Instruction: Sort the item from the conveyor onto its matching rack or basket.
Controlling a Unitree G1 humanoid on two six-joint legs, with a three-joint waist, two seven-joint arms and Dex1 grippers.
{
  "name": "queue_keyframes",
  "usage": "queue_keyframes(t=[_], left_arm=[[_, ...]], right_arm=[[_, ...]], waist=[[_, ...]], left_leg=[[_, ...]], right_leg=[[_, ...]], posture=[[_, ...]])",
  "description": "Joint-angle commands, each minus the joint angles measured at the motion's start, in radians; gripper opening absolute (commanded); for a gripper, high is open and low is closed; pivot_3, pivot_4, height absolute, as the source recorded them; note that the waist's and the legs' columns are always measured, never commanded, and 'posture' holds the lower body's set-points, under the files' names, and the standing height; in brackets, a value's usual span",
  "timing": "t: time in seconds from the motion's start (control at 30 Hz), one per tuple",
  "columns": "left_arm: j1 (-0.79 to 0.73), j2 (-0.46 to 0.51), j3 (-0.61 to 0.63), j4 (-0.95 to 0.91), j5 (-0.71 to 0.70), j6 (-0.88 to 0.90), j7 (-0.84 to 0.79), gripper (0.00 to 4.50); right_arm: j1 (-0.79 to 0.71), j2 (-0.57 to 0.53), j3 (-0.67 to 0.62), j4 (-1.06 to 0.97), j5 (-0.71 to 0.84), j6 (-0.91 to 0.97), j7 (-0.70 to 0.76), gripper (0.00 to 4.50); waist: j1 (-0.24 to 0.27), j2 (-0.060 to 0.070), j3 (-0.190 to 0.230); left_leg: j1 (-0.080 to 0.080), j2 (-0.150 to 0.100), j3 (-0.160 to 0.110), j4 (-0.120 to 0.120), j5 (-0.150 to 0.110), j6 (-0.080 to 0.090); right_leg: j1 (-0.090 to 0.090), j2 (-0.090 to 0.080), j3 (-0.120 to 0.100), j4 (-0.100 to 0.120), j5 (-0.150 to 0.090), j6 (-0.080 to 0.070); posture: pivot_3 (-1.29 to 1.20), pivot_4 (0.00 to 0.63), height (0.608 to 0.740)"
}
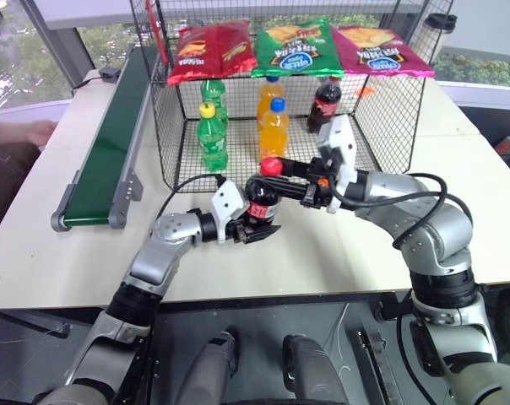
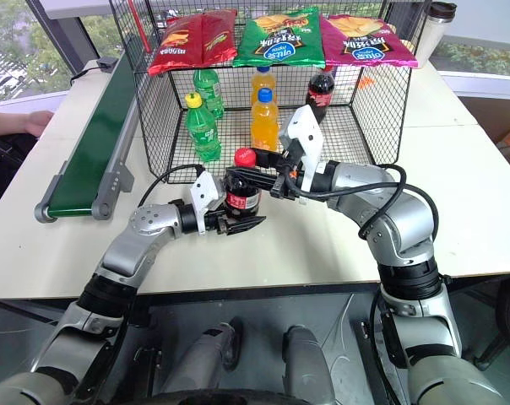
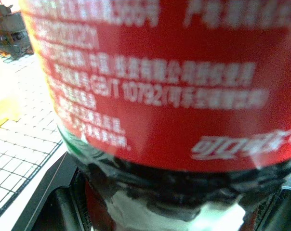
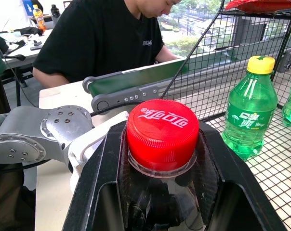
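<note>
So both end effectors have the cola bottle (image 1: 262,198) right now. The left end effector (image 1: 257,221) is pinched around the lower body and label area, and the right end effector (image 1: 282,169) comes in from the side and is clamped at the neck, just under the red cap (image 4: 162,133). The bottle is held up above the table (image 1: 339,253), just in front of the open face of the black wire cage (image 1: 390,126), not inside it.

The bottle stands roughly upright: long axis close to vertical, cap up, maybe leaning a touch toward the cage.

What each camera adds: the right wrist view looks forward and slightly down at the cap, with the black fingers (image 4: 107,192) hugging either side of the neck. It also catches a person in a black shirt (image 4: 102,33) sitting behind the conveyor (image 4: 136,86), plus one green soda bottle (image 4: 251,106) with a yellow cap standing on the cage floor. The left wrist view is pretty much all red label with white print and dark liquid underneath, so close it's blurry, with a strip of mesh floor at the side.

The head views give the layout: conveyor along the left side of the table, cage in the middle with green, orange (image 1: 273,126) and another cola bottle (image 1: 325,103) inside, and three snack bags (image 1: 297,46) lying on its flat top.
</note>
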Motion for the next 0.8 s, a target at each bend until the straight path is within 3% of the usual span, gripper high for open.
queue_keyframes(t=[0.03, 0.27, 0.57, 0.8], left_arm=[[-0.04, -0.02, 0.042, -0.037, -0.013, -0.016, 0.028, 4.42], [-0.007, 0.014, 0.034, -0.087, -0.025, 0.071, -0.001, 4.42], [0.165, 0.134, 0.077, -0.206, -0.039, 0.156, -0.001, 4.42], [0.253, 0.054, 0.158, -0.281, -0.035, 0.138, 0.172, 4.42]], right_arm=[[-0.02, -0.003, -0.018, -0.022, 0.007, 0.0, -0.018, 1.14], [-0.028, 0.005, -0.029, -0.01, -0.009, -0.007, -0.054, 1.14], [-0.145, 0.053, -0.111, 0.225, -0.16, -0.107, -0.294, 1.14], [-0.251, 0.068, -0.168, 0.478, -0.275, -0.257, -0.426, 1.14]], waist=[[0.001, 0.0, 0.0], [-0.002, 0.0, 0.0], [0.004, 0.001, 0.0], [0.0, 0.001, 0.0]], left_leg=[[0.0, 0.0, 0.0, 0.0, 0.0, 0.0], [0.0, 0.0, 0.0, 0.001, 0.0, 0.0], [0.001, -0.001, 0.0, 0.001, -0.001, -0.002], [0.001, -0.001, 0.001, 0.0, 0.0, 0.0]], right_leg=[[0.0, 0.0, 0.0, 0.0, 0.0, 0.0], [0.0, 0.0, 0.0, 0.002, 0.0, 0.0], [-0.001, 0.001, 0.0, 0.004, -0.001, -0.002], [-0.001, 0.001, 0.001, 0.004, -0.001, -0.002]], posture=[[0.0, 0.15, 0.738], [0.0, 0.15, 0.738], [0.0, 0.15, 0.738], [0.0, 0.15, 0.738]])
